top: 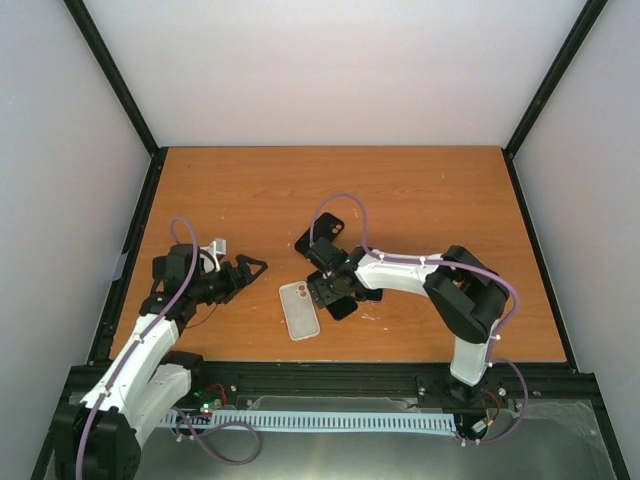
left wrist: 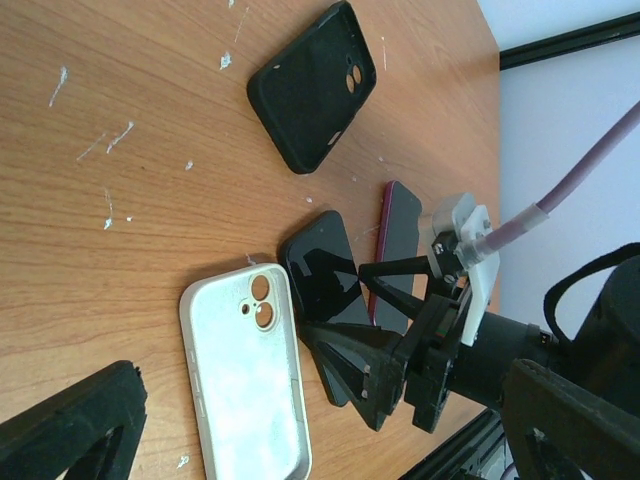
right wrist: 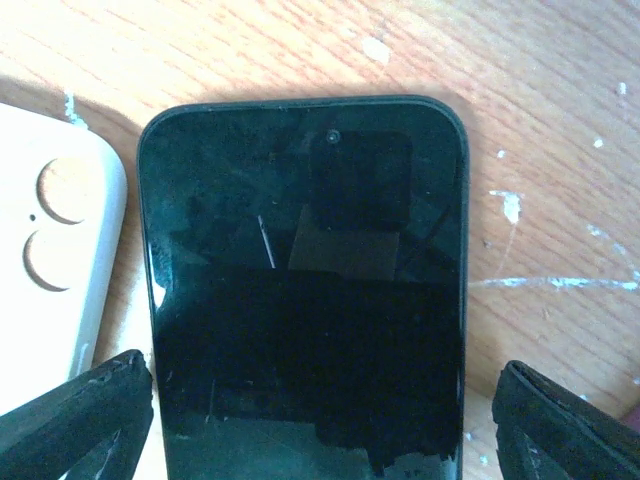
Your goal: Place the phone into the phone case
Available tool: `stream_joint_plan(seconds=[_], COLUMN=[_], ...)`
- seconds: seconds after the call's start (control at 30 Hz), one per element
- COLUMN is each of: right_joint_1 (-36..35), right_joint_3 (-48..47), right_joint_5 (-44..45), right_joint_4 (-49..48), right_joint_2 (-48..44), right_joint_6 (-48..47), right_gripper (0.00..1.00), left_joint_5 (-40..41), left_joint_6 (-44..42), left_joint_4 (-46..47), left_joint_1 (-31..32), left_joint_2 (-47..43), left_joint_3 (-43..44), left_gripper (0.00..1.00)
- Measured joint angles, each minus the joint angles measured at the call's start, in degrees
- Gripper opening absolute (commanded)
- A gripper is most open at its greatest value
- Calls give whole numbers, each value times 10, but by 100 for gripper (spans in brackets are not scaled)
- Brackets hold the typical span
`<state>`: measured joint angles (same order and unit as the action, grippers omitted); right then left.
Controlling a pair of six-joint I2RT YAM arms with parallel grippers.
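A black phone (right wrist: pixel 300 300) lies screen up on the wooden table, also seen from above (top: pixel 343 306) and in the left wrist view (left wrist: pixel 320 270). An empty white phone case (top: pixel 298 310) lies open side up just left of it, and shows in both wrist views (left wrist: pixel 245 380) (right wrist: pixel 50 250). My right gripper (top: pixel 335 290) is open and low over the phone, with a finger (right wrist: pixel 75 425) on each side of it and nothing held; it also shows in the left wrist view (left wrist: pixel 335 300). My left gripper (top: pixel 255 272) is open and empty, left of the white case.
A black phone case (left wrist: pixel 312 88) lies behind the phone, also seen from above (top: pixel 316 242). A dark phone with a red edge (left wrist: pixel 397 235) lies beyond the black phone, under my right arm. The table's near edge is close in front of the white case.
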<state>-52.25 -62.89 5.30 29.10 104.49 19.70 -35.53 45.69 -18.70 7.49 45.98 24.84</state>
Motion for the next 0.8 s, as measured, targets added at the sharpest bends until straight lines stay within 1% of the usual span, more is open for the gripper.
stream_joint_plan(seconds=[0.2, 0.33, 0.47, 0.63, 0.8], right_joint_1=[0, 0, 0, 0, 0], right_joint_3=[-11, -13, -13, -13, -13], right_joint_5=[7, 8, 10, 12, 1], right_joint_4=[0, 0, 1, 13, 32], right_joint_2=[17, 19, 19, 14, -11], right_joint_6=[-4, -6, -2, 16, 50], right_gripper=[86, 77, 72, 66, 60], left_joint_5=[-6, -5, 1, 27, 40], left_joint_6=[7, 14, 17, 17, 17], left_joint_4=[12, 13, 14, 11, 11], left_joint_1=[0, 0, 0, 0, 0], left_joint_2=[8, 14, 13, 0, -2], left_joint_3=[-5, -6, -8, -8, -8], left_gripper=[93, 93, 93, 94, 93])
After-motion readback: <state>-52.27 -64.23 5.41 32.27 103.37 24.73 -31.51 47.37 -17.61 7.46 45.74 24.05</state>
